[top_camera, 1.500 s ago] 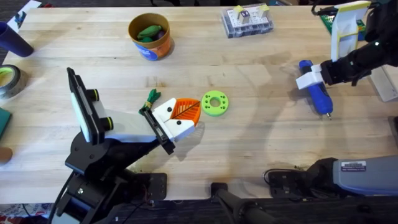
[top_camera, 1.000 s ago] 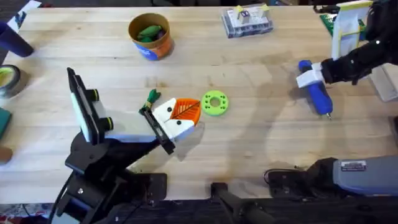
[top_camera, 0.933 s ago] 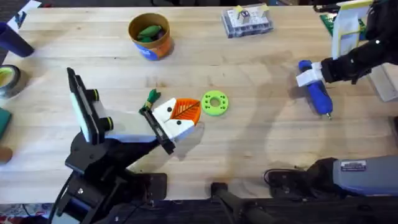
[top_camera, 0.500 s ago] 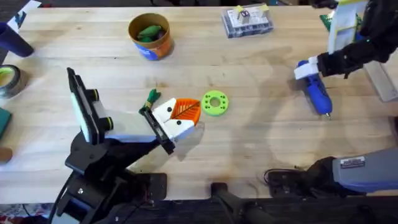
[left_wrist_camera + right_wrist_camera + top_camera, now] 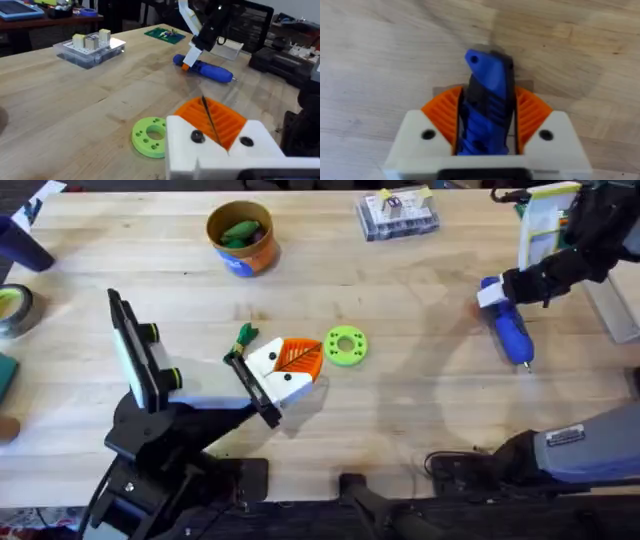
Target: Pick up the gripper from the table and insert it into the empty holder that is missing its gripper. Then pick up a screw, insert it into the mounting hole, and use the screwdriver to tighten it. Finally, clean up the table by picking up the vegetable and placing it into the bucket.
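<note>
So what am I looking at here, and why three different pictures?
These are two robot arms at a wooden table. One picture comes from a camera above; the other two from cameras on the arms' wrists. The right gripper is closing on a fat blue screwdriver, seen close up between its orange pads. The left gripper rests shut beside a flat green ring. Also on the table are a small green toy vegetable, an orange bucket with green things inside, and a clear box.

left tool [image 5: 290, 370] low near table centre, fingers together, right tool [image 5: 497, 292] far right, closing
</note>
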### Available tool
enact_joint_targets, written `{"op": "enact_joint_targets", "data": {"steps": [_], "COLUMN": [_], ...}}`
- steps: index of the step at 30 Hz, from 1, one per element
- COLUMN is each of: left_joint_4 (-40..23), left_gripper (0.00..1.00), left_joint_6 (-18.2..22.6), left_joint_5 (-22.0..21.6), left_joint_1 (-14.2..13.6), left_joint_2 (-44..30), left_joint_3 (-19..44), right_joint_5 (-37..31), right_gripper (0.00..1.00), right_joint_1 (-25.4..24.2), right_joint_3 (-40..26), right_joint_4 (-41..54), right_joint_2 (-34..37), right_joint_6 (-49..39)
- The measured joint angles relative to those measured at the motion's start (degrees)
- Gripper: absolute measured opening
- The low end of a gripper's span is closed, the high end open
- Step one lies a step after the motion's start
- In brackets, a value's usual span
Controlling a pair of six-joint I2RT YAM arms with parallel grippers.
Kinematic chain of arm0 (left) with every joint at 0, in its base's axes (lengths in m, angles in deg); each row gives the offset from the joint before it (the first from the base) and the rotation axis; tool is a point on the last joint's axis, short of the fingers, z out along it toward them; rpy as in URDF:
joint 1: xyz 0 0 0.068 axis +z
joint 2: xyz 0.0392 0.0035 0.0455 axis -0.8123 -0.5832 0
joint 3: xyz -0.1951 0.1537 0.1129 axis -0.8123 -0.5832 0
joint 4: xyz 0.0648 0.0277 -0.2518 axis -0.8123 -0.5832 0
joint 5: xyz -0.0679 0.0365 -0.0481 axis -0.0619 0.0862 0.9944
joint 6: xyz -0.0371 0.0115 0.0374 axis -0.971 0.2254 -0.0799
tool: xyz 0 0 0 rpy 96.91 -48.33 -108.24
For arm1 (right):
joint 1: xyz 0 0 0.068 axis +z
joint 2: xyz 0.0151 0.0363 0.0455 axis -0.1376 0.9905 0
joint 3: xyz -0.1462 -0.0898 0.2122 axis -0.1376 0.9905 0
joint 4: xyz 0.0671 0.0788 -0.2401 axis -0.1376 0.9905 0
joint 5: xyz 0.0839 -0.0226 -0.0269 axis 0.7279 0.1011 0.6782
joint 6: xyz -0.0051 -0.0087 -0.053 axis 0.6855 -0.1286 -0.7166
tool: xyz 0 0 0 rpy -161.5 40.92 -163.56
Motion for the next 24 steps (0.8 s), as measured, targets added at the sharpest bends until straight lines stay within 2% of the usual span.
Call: {"op": "enact_joint_targets", "data": {"steps": [4, 5, 6, 7, 8, 14, 19, 24], "left_joint_4": [0.0, 0.0, 0.0, 0.0, 0.0, 0.0, 0.0, 0.0], "left_gripper": [0.014, 0.014, 0.014, 0.014, 0.014, 0.014, 0.014, 0.014], "left_joint_6": [0.0, 0.0, 0.0, 0.0, 0.0, 0.0, 0.0, 0.0], "left_joint_5": [0.0, 0.0, 0.0, 0.0, 0.0, 0.0, 0.0, 0.0], "left_joint_1": [0.0, 0.0, 0.0, 0.0, 0.0, 0.0, 0.0, 0.0], "left_joint_2": [0.0, 0.0, 0.0, 0.0, 0.0, 0.0, 0.0, 0.0], "left_joint_3": [0.0, 0.0, 0.0, 0.0, 0.0, 0.0, 0.0, 0.0], "right_joint_5": [-0.1, -0.1, -0.1, -0.1, -0.1, -0.1, 0.3, 0.4], "right_gripper": [0.330, 0.267, 0.134, 0.050, 0.024, 0.025, 0.025, 0.025], "right_joint_1": [0.0, 0.0, 0.0, 0.0, 0.0, 0.0, -0.8, -2.2], "right_joint_3": [0.0, 0.0, 0.0, 0.0, -0.1, -0.3, -1.1, -1.2], "right_joint_4": [-0.1, -0.1, 0.1, 0.3, 0.2, 1.1, 2.7, -0.3], "right_joint_2": [0.1, 0.1, 0.1, 0.2, 0.2, 0.2, -0.1, -6.2], "right_joint_6": [0.0, -0.2, -0.2, -0.1, 0.1, 0.3, 4.2, 7.5]}}
